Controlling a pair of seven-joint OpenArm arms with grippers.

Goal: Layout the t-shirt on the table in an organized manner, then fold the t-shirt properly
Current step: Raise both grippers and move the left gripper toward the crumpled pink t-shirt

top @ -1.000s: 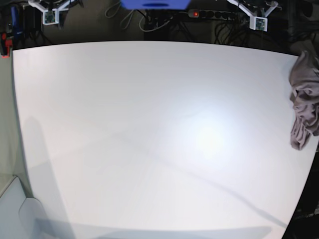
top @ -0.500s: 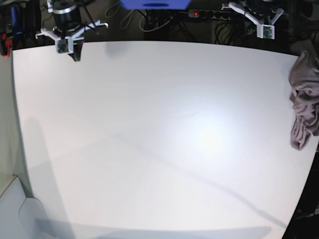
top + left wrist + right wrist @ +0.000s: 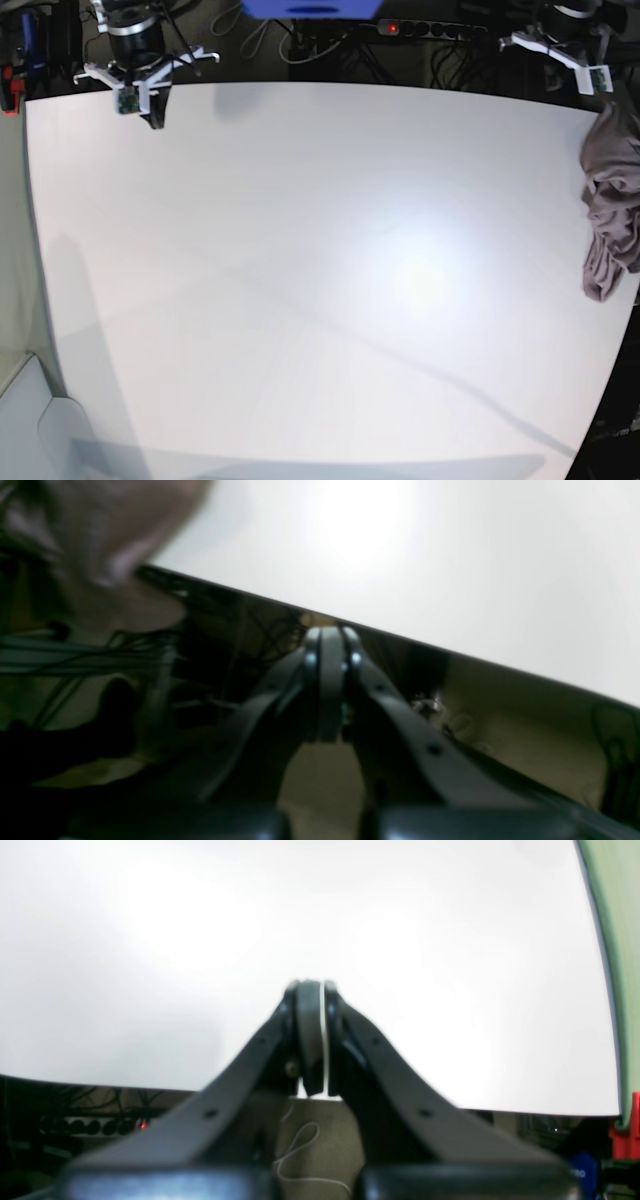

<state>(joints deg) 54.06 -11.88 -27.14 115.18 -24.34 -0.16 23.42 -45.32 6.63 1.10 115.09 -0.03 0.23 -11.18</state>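
Both closed, empty arms have advanced over the surface (image 3: 300,250) edge, left end effector (image 3: 330,635) nearing the crumpled t-shirt (image 3: 612,200), right end effector (image 3: 310,985) opposite; layout not yet begun.

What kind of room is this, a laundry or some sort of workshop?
Most likely a robotics lab. A big white table fills the view, a crumpled t-shirt lies at its edge, and a power strip with tangled cables sits behind it.

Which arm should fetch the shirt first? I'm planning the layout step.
Left, probably. The t-shirt lies bunched at the table edge, close to the left pincer; the right pincer is at the opposite corner.
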